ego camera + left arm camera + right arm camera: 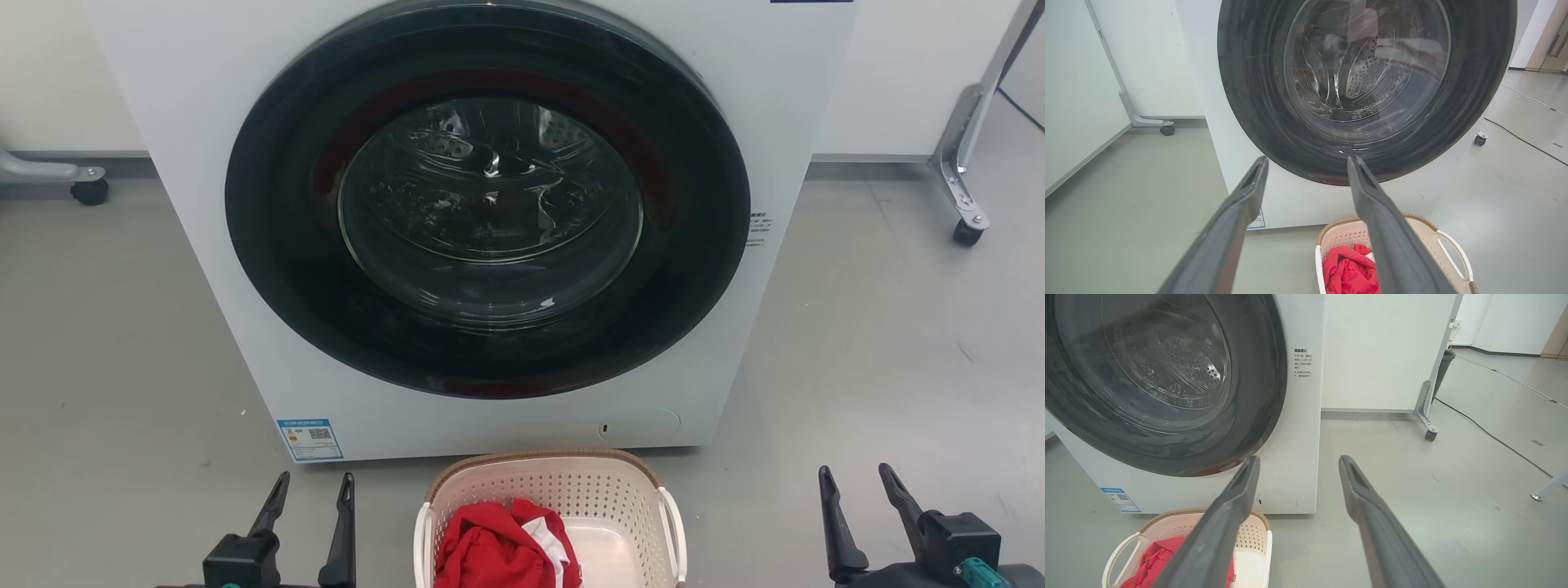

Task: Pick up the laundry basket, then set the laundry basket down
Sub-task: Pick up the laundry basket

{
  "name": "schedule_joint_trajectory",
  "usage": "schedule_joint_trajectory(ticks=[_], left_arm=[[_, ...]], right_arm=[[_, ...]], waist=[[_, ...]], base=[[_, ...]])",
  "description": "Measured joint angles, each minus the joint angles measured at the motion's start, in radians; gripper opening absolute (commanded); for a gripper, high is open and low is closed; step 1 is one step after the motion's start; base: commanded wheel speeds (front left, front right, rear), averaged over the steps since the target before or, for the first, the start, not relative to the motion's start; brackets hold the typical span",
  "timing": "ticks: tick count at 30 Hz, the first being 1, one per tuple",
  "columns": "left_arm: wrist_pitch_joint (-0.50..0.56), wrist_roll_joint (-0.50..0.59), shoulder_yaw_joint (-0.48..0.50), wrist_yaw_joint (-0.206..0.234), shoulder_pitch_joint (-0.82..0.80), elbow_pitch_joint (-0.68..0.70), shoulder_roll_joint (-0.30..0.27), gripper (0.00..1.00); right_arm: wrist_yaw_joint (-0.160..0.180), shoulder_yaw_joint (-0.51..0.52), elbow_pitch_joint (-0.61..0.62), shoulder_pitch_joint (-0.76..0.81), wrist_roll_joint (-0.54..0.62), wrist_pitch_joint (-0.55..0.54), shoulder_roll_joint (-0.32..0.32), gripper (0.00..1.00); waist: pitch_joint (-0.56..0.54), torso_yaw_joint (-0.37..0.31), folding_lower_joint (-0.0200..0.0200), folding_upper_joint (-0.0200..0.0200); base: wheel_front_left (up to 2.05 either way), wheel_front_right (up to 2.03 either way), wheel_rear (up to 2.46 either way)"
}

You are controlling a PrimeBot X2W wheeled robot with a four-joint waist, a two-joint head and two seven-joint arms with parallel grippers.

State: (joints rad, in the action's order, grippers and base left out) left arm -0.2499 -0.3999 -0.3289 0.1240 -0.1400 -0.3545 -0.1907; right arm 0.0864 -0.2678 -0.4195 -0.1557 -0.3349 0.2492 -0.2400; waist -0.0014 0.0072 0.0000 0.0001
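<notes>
The laundry basket [563, 490] is cream-white with perforated walls and a brown rim. It stands on the floor in front of the washer, at the bottom middle of the head view, with a red garment [498, 547] inside. My left gripper [314, 482] is open to the basket's left, apart from it. My right gripper [857, 475] is open well to the basket's right. The left wrist view shows the basket [1433, 232] below my gripper [1306, 161]. In the right wrist view the basket [1167, 524] lies at lower left of my gripper [1298, 459].
A white front-loading washer [490, 229] with a closed dark round door stands right behind the basket. Wheeled metal frame legs [967, 204] stand at the right and another caster [88, 189] at the left. A cable [1494, 437] runs across the grey floor on the right.
</notes>
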Motion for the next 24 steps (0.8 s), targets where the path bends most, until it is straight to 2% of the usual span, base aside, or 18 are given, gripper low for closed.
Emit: schedule_joint_trajectory(ticks=[13,24], left_arm=[[0.002,0.007,0.002,0.000,-0.001,0.018,0.006,1.00],[0.012,0.008,0.007,0.000,-0.059,0.039,0.025,1.00]], right_arm=[[0.000,-0.001,0.028,-0.001,0.003,0.000,0.004,1.00],[-0.002,-0.010,0.056,-0.063,0.020,0.000,0.015,1.00]], waist=[[0.065,0.000,0.0000,0.0000],[0.197,0.003,0.0001,0.0000]], base=[[0.00,0.00,0.00],[0.00,0.00,0.00]])
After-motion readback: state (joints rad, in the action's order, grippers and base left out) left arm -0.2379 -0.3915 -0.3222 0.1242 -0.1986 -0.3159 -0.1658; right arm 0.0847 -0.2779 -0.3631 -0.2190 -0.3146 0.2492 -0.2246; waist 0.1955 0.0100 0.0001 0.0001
